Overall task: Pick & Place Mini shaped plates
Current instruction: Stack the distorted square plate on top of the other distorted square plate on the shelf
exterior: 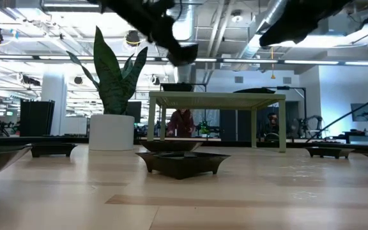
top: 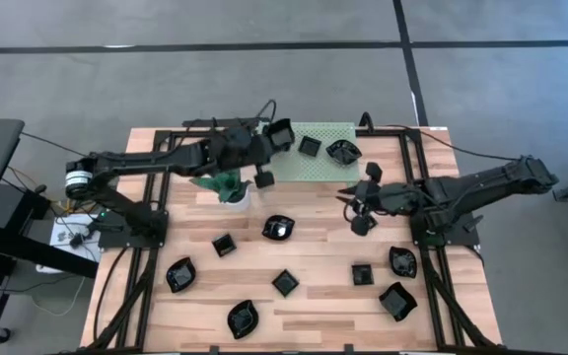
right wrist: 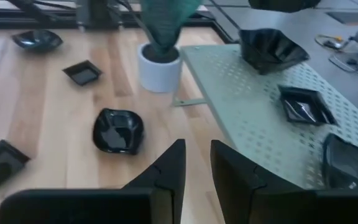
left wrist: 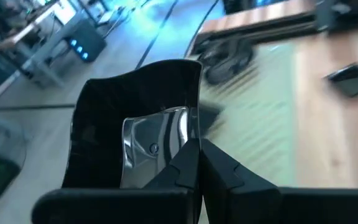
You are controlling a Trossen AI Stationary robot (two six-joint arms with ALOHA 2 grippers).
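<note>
My left gripper (top: pixel 274 138) hangs over the left end of the green perforated shelf (top: pixel 325 166), shut on a square glossy black plate (left wrist: pixel 135 118) that also shows high above the shelf in the low view (exterior: pixel 183 52). Two more black plates (top: pixel 310 146) (top: pixel 343 151) rest on the shelf top. Several others lie flat on the wooden table, among them a rounded one (top: pixel 278 228) and a small square one (top: pixel 224 245). My right gripper (top: pixel 353 204) hovers over the table right of centre, empty, its fingers (right wrist: pixel 173 168) narrowly open and facing the shelf. My left gripper holds the square plate by one side wall (left wrist: pixel 194 118). One finger (left wrist: pixel 179 171) is inside the dish and the other (left wrist: pixel 232 177) outside. The plate is lifted clear of the shelf and tipped, so its hollow faces the wrist camera.
The plant with its white pot (top: pixel 227 189) stands just left of the shelf, under the left arm. Black frame rails (top: pixel 414 187) run along the table's sides. Bare wood (top: pixel 319 247) lies between the scattered plates. In the low view, a person (exterior: pixel 181 122) shows far behind the shelf.
</note>
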